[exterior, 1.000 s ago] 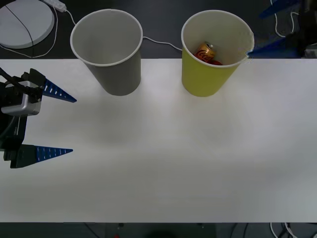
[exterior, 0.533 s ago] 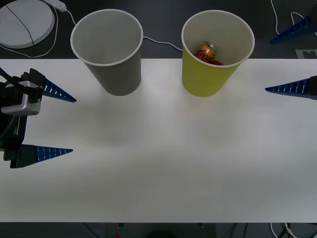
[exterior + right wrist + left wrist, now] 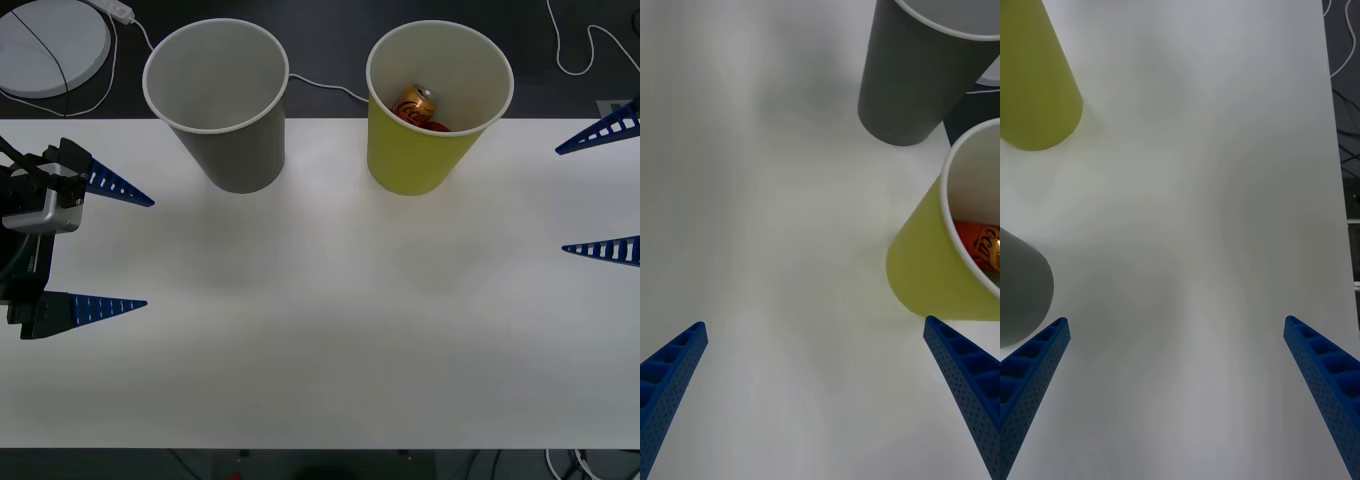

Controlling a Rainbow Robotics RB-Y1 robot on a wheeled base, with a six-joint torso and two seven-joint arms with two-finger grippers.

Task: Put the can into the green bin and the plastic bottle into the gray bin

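Can (image 3: pixel 417 105) sits inside the green bin (image 3: pixel 420 160).
Right gripper (image 3: pixel 600 190) and left gripper (image 3: pixel 115 245) hang wide open, holding nothing, at the table (image 3: pixel 320 330) sides.

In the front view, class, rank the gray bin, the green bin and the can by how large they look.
1 and 2. The gray bin and the green bin look alike in size, so no ranking between them.
3. The can, lying inside the green bin, is far smaller.

Even, bright overhead light fell on the white table (image 3: pixel 320 330), casting only soft, faint shadows beside the gray bin (image 3: pixel 216 100) and green bin (image 3: pixel 430 150), with mild glare and slightly soft focus in both wrist views.
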